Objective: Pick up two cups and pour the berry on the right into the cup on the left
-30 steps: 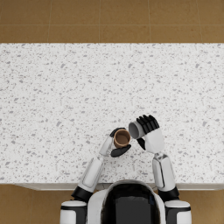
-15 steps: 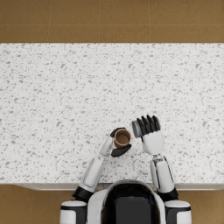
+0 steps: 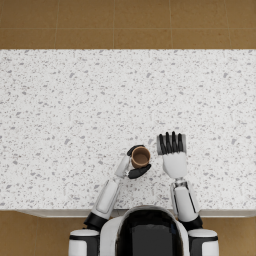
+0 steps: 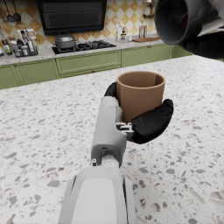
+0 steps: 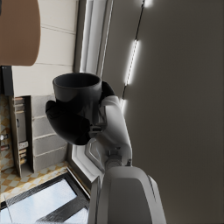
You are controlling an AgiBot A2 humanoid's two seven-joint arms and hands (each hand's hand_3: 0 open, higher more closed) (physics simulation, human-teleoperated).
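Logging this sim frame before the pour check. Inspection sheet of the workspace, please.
Surface: white speckled countertop, bare apart from the arms.
Job's things: brown cup upright in the left hand; dark grey cup in the right hand, tipped toward the brown cup. Something red shows inside the dark cup's mouth in the left wrist view, likely the berry.
Clutter: nothing seen.
Hands: each grips its cup, both lifted off the counter.
Cables: nothing seen.
Surroundings: green kitchen cabinets, a hob with a pot, brown tiled floor.
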